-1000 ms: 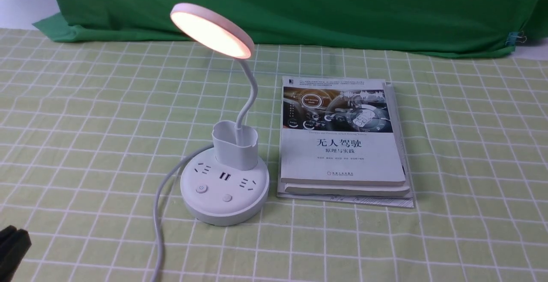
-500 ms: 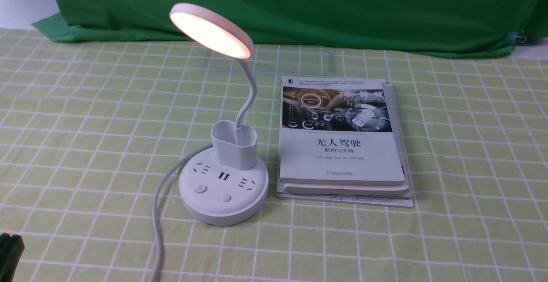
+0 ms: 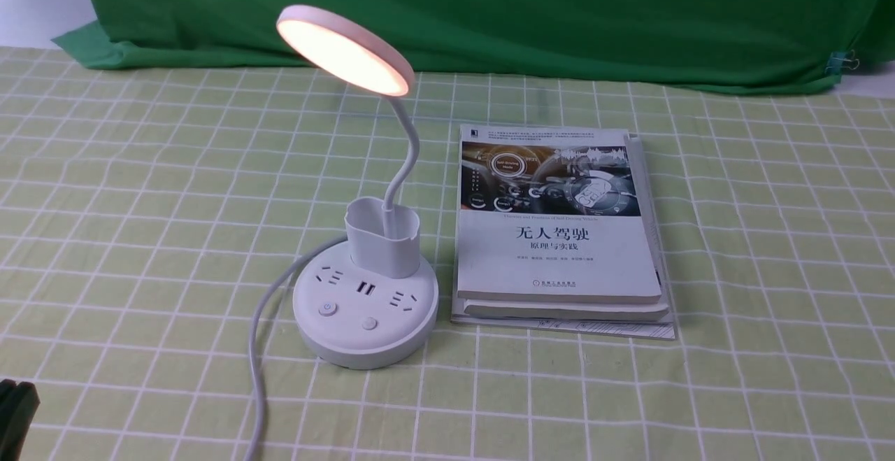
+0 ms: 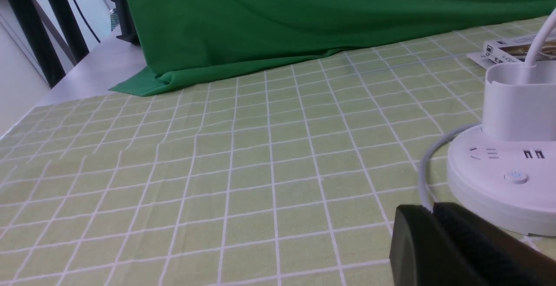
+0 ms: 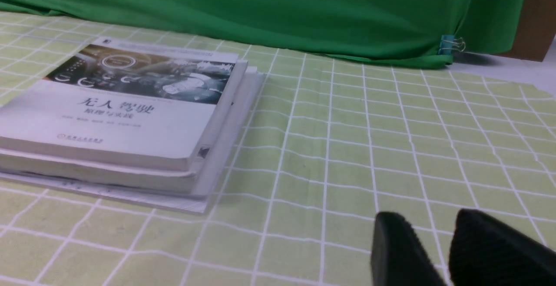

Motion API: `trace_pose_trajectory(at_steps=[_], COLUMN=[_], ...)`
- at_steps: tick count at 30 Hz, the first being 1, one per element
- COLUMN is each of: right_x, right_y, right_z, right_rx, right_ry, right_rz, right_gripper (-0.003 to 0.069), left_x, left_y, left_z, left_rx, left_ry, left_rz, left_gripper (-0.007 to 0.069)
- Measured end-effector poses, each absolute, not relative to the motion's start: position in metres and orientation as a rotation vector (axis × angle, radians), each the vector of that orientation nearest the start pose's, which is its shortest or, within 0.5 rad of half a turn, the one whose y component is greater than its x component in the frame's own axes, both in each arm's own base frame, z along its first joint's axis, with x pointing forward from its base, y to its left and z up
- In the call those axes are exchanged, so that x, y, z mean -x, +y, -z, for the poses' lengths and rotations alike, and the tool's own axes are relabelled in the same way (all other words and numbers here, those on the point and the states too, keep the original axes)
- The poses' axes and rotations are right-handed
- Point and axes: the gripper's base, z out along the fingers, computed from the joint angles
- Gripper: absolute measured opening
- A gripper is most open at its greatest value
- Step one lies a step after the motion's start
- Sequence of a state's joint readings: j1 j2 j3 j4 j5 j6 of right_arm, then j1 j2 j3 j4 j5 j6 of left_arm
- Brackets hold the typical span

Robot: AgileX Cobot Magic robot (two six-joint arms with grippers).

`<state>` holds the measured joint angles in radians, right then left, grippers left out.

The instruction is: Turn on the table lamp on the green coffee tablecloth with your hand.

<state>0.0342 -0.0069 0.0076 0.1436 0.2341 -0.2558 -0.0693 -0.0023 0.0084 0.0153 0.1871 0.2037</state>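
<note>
left pincer [image 4: 430, 208] closed on nothing, lamp already glowing

my left pincer has slid slightly toward the near left corner over the last second, and has barely moved in the latest half of it. the table lamp [image 3: 384, 258] was lit a second ago and is lit now, its disc head [image 3: 346, 55] shining warm. to me that means the task looks done; another press might switch the light off, so i'd keep clear of the buttons.

the lamp stands upright on the green coffee tablecloth [image 3: 559, 391], left of the middle and just left of the books [image 3: 559, 258]. my left fingers are narrow, tips together, apart from its base [image 3: 363, 349]. my right pincer [image 5: 429, 218] is parted, with a gap and nothing gripped.

counting: one lamp, one head, one cup holder [image 3: 384, 254], two buttons, the left one [image 3: 327, 308] bearing a power mark, two usb slots, two socket groups, one grey cord [image 3: 259, 377]. two thick books i can count, with something flat underneath. pincers: two.
</note>
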Motion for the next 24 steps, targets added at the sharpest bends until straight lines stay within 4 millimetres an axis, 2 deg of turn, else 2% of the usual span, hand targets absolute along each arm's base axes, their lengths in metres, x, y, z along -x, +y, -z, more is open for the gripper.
trace_pose_trajectory(at_steps=[24], right_x=[-0.0551], right_y=[0.0049], right_z=[-0.19], right_rx=[0.153], right_ry=[1.709], right_rz=[0.032], right_gripper=[0.0245], left_x=[-0.0554], left_y=[-0.0047], left_z=[-0.1891], left_rx=[-0.208], left_ry=[1.713], left_rz=[-0.062], left_gripper=[0.0019])
